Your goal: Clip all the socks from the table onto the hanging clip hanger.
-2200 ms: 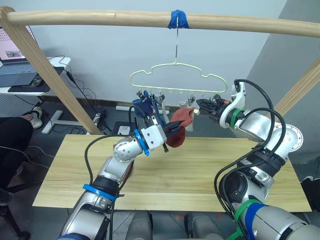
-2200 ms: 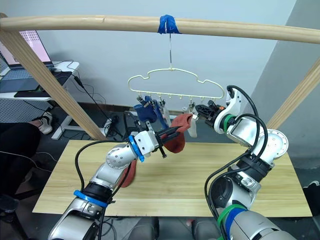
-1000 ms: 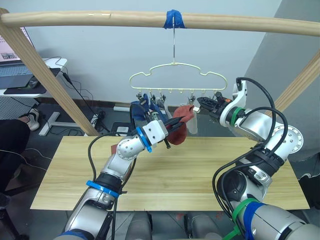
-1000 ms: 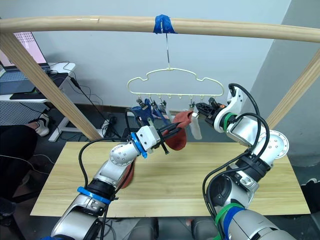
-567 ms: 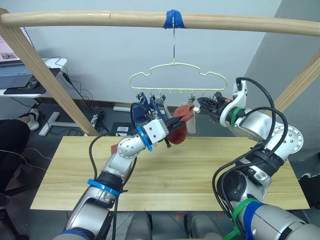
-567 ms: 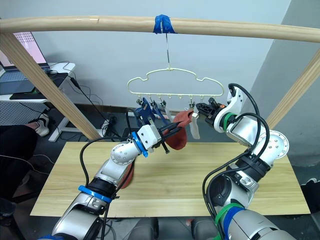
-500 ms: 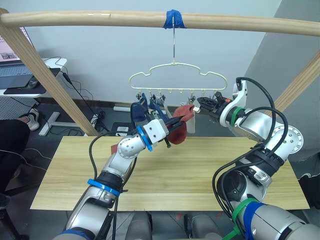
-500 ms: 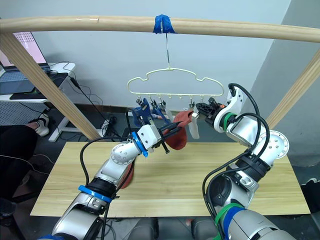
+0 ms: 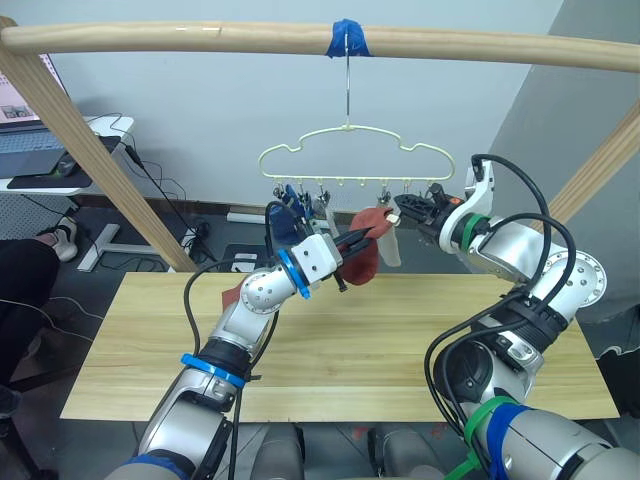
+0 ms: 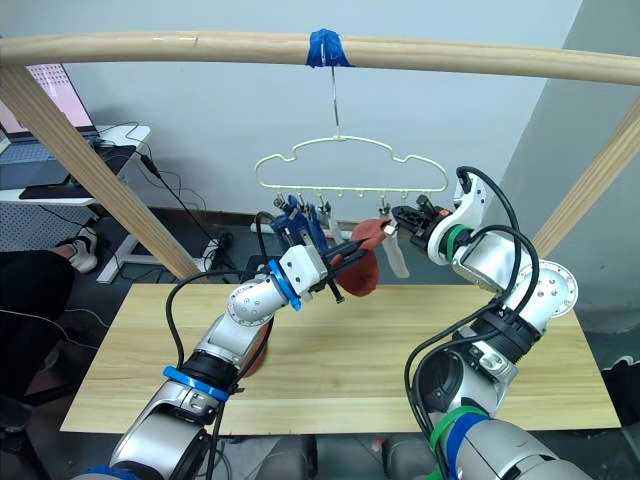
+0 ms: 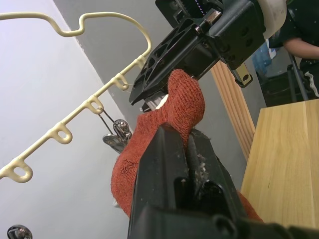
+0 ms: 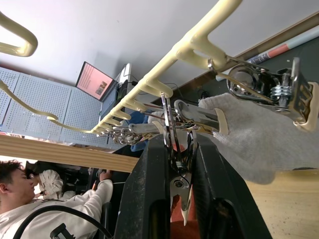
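Note:
The pale yellow clip hanger (image 10: 335, 137) hangs by its hook from the pole. My left gripper (image 9: 365, 236) is shut on a rust-red sock (image 11: 169, 112) and holds it up under the hanger's bottom bar. The sock's top edge touches my right gripper (image 9: 405, 210), which is shut on a metal clip (image 12: 175, 164). A light grey sock (image 12: 254, 144) hangs clipped just beside it. Blue socks (image 9: 285, 222) hang from clips at the hanger's left end. Another rust-red sock (image 10: 255, 350) lies on the table (image 9: 400, 340), partly hidden under my left arm.
The round wooden pole (image 9: 200, 38) with blue tape (image 9: 352, 38) spans the top, and its slanted legs stand at both sides. A desk with a laptop (image 9: 30, 140) and floor cables lie at the far left. A person (image 12: 30, 209) sits behind.
My left gripper has lifted the rust-red sock slightly up and to the right, closer to the clip that my right gripper holds. The right arm has stayed put.

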Controlling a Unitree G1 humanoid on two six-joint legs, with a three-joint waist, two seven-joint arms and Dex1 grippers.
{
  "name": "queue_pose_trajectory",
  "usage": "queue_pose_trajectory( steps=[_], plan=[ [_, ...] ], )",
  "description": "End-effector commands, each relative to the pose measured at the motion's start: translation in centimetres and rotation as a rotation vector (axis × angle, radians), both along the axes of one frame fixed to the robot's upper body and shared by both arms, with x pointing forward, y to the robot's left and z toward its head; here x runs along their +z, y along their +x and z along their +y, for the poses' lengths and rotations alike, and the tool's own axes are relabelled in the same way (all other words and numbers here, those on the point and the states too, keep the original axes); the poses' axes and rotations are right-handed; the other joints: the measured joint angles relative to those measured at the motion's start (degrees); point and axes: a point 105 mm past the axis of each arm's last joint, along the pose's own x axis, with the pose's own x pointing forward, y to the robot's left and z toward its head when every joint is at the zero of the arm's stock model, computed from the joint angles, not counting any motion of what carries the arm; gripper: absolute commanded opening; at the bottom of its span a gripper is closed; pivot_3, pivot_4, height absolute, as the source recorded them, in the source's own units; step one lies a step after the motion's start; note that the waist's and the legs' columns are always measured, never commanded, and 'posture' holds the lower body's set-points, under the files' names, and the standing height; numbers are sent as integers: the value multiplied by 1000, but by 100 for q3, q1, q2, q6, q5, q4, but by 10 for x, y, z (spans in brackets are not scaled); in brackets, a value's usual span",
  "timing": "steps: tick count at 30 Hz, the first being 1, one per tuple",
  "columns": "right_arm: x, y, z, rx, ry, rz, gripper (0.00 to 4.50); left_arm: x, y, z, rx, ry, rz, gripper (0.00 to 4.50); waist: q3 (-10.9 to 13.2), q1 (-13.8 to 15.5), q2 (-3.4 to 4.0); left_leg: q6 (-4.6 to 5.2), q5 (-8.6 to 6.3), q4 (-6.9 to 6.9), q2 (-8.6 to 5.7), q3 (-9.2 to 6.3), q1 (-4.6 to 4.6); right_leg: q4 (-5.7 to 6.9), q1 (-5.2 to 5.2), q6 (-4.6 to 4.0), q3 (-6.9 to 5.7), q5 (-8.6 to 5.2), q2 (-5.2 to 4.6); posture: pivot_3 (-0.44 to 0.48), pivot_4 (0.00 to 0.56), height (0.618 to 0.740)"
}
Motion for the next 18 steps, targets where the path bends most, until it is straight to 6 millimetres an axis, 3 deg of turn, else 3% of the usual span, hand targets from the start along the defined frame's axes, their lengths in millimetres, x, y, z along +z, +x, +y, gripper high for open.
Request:
queue_pose_trajectory(
  steps=[1, 18],
  plan=[
    [17, -1, 9, 37, 31, -58, 361, 7, -5, -7, -30, -9, -40, 24, 0, 0, 0, 0, 0, 0, 0, 0, 0, 0, 0, 0, 0, 0, 0, -26, 151, 740],
    [15, -4, 16, 60, 23, -62, 361, 15, -4, -12, -41, -23, -62, 24, 0, 0, 0, 0, 0, 0, 0, 0, -1, 1, -1, 0, 0, 0, 0, -21, 142, 740]
  ],
)
